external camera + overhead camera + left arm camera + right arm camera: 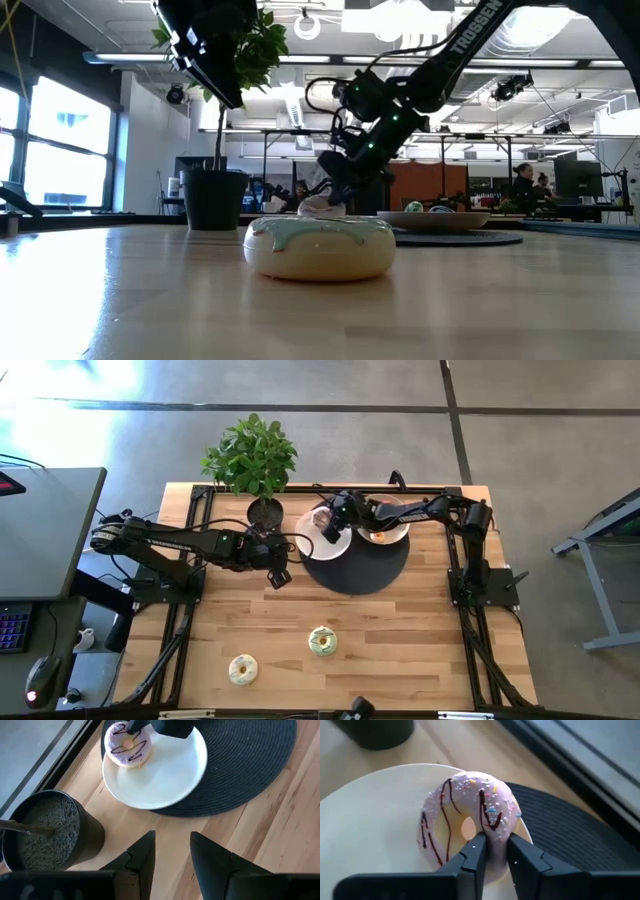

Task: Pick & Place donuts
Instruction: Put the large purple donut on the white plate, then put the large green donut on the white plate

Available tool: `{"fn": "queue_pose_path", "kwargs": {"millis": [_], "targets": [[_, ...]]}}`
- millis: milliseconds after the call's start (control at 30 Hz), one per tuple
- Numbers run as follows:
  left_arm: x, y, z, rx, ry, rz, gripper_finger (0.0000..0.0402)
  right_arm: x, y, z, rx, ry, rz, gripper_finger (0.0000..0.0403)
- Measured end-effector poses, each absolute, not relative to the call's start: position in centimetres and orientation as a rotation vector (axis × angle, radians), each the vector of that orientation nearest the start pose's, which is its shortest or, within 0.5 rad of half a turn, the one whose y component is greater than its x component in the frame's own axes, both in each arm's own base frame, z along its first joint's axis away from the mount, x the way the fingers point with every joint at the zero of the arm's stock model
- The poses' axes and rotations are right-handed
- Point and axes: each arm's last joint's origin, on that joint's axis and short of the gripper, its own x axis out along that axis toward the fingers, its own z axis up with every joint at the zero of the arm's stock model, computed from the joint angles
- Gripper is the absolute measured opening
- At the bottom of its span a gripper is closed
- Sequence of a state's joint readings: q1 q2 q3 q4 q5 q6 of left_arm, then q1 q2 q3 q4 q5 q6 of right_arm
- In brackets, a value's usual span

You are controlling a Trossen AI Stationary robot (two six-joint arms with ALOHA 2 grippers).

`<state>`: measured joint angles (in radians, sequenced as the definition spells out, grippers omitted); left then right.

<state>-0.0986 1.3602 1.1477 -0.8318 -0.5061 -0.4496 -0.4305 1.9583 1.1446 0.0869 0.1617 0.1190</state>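
Now right gripper (pixel 493 851) pinches pink donut (pixel 465 820) rim over white plate (pixel 370 820); better lower flat, release gently. Left gripper (pixel 172 851) narrow, empty, waits nearby.

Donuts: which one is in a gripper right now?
The pink donut, pinched by the right gripper over the white plate; the other two lie loose on the table.

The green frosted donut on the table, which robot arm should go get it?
The left. Its open hand hangs free nearer the green frosted ring donut; the right hand is shut on the pink frosted donut at the white plate.
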Motion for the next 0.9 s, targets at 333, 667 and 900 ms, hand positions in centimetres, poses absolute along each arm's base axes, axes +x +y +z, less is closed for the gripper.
{"fn": "queue_pose_path", "kwargs": {"millis": [333, 667, 900], "targets": [[26.4, -1.2, 28.8, -0.097, 0.890, 0.582, 0.0120, 36.3, -17.3, 14.9, 0.220, 0.709, -0.525, 0.0134], [26.4, -1.2, 28.8, -0.100, 0.889, 0.583, 0.0120, 34.5, -14.9, 19.8, 0.247, 0.749, -0.409, 0.0145], [26.4, -1.2, 28.8, -0.100, 0.888, 0.583, 0.0120, 34.5, -7.4, 18.6, 0.400, 0.879, 0.033, 0.0147]]}}
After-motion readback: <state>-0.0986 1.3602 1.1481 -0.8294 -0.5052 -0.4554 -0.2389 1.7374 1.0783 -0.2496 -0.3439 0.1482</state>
